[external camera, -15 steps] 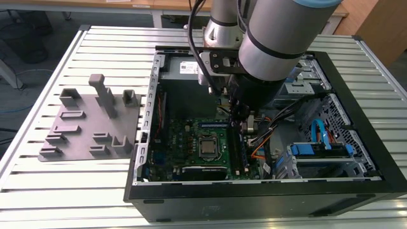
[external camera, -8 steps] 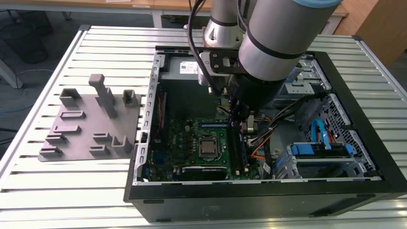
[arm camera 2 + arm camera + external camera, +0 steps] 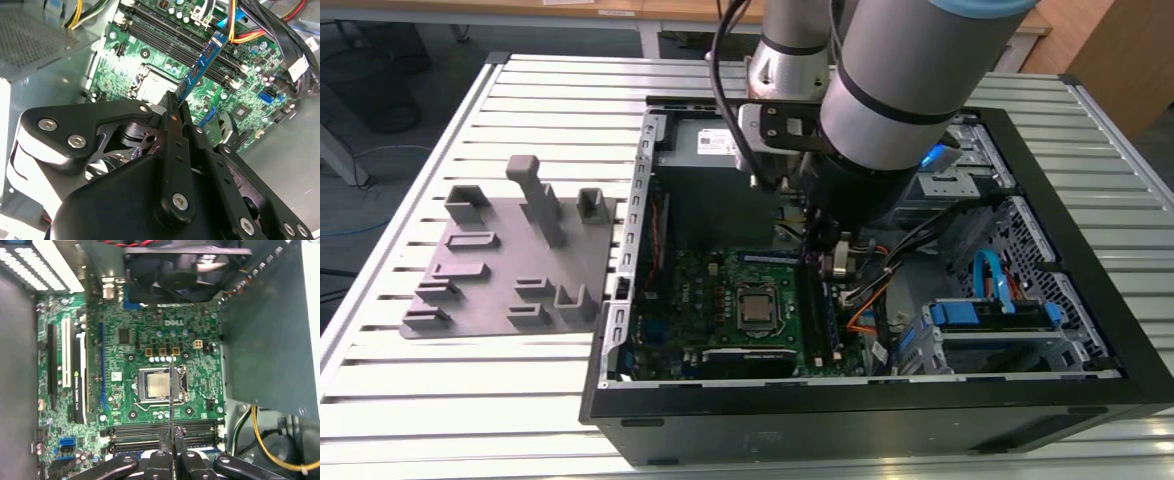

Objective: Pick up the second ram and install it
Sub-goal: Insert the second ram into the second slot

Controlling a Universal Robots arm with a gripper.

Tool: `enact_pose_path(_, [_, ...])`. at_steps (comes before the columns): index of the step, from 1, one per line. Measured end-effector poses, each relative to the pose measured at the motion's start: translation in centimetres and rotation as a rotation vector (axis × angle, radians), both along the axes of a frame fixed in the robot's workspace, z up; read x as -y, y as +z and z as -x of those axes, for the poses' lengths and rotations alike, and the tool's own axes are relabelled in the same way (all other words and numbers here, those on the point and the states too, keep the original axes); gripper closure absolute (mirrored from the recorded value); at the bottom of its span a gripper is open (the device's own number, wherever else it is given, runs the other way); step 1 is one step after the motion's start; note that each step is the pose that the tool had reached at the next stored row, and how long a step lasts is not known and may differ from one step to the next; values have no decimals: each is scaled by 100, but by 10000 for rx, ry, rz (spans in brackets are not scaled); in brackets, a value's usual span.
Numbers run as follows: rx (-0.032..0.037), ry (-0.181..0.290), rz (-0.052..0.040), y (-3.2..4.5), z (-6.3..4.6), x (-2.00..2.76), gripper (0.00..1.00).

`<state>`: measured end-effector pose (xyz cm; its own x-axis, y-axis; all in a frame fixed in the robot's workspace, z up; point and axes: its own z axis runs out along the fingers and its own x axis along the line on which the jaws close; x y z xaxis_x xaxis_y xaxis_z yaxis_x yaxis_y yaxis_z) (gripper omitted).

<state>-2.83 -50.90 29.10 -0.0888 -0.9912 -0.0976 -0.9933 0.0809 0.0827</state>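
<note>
Black metal gripper [image 3: 175, 102] fingers [image 3: 172, 137] clenched on the second ram [image 3: 202, 62], a thin flat blue stick over the green motherboard [image 3: 155, 62].

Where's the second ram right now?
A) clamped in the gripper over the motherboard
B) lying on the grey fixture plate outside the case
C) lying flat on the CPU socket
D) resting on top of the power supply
A: in the second wrist view the second ram sticks out from between the fingers of the gripper, above the motherboard inside the case.

The second ram [image 3: 202, 65] hangs over the motherboard [image 3: 125, 70].
</note>
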Motion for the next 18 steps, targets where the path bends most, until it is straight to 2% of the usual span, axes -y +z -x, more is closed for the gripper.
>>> enact_pose_path(10, [0, -1789, 0, -3, 0, 0, 86])
enact_pose_path(18, [0, -2912, 0, -4, 0, 0, 86])
